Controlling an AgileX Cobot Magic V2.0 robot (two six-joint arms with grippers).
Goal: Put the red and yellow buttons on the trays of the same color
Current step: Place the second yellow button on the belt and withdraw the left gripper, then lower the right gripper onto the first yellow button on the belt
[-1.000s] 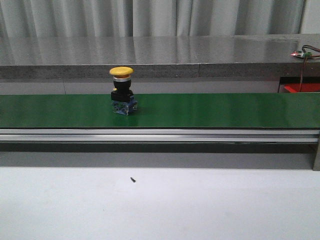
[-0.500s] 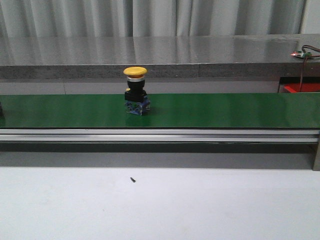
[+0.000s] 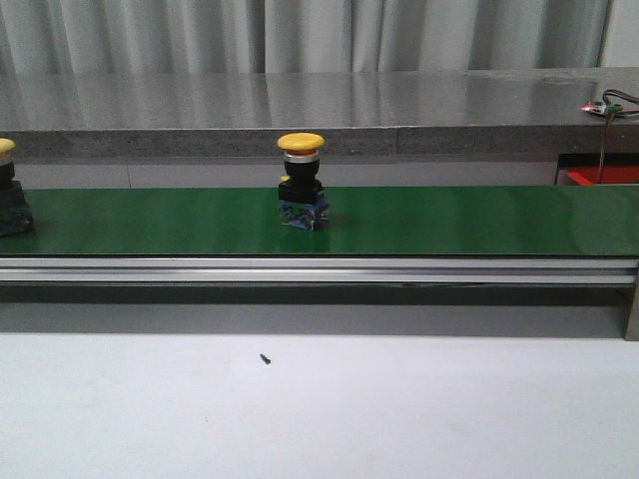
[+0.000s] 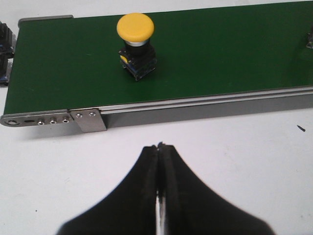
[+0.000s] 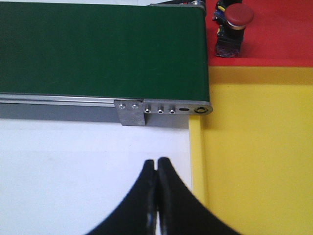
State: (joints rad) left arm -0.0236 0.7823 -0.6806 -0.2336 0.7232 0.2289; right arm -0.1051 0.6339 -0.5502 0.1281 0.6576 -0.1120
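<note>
The yellow button (image 3: 302,183) had moved rightward along the green belt (image 3: 449,220) while a second button (image 3: 10,200) entered at left, both end effectors (image 4: 159,147) (image 5: 155,161) closed, empty, above the desk (image 3: 399,409).

A second button (image 3: 8,190) is cut off at frame edge.

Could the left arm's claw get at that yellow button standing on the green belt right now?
Probably yes. The yellow button stands upright on the green belt, with nothing between it and the left claw. The claw is shut, though, so it would need to open first.
</note>
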